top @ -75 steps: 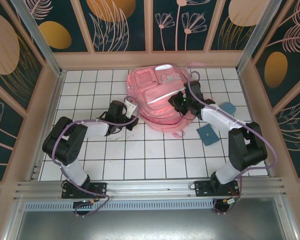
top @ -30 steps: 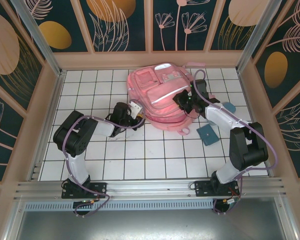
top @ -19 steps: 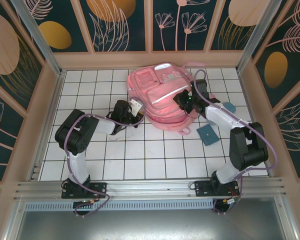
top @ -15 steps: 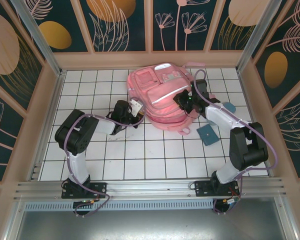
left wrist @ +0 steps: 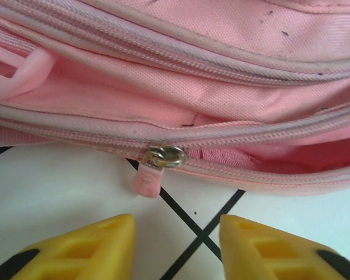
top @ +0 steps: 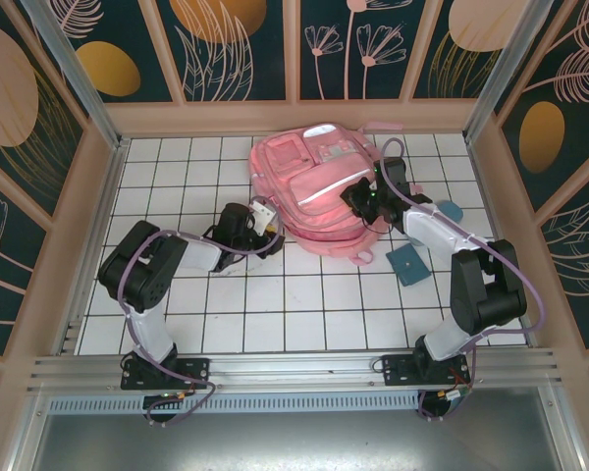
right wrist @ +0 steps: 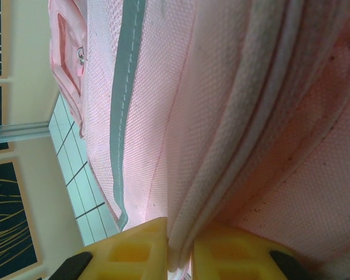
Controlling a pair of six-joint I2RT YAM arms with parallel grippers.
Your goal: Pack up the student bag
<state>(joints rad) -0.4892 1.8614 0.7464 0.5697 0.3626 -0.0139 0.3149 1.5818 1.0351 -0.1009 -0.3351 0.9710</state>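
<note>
The student bag (top: 309,186), a big pink backpack, lies flat at the back middle of the tiled table. My left gripper (top: 268,224) sits at its near left edge. In the left wrist view it (left wrist: 177,245) is open, its yellow fingers (left wrist: 87,248) apart over bare tile, and a metal zipper slider (left wrist: 163,156) with a pink pull tab (left wrist: 146,182) lies just ahead of them, untouched. To the slider's right the zipper gapes a little. My right gripper (top: 354,200) is on the bag's right side, where it (right wrist: 181,248) is shut on a piped seam of the bag (right wrist: 221,105) beside the grey strip (right wrist: 128,87).
A teal square item (top: 408,263) lies on the tiles right of the bag, and another blue piece (top: 448,210) sits behind my right forearm. Patterned walls close in the table on three sides. A metal rail (top: 294,368) runs along the front.
My left gripper has opened and drawn back slightly from the bag's edge, its elbow swinging left. The right arm and the bag have stayed put.
</note>
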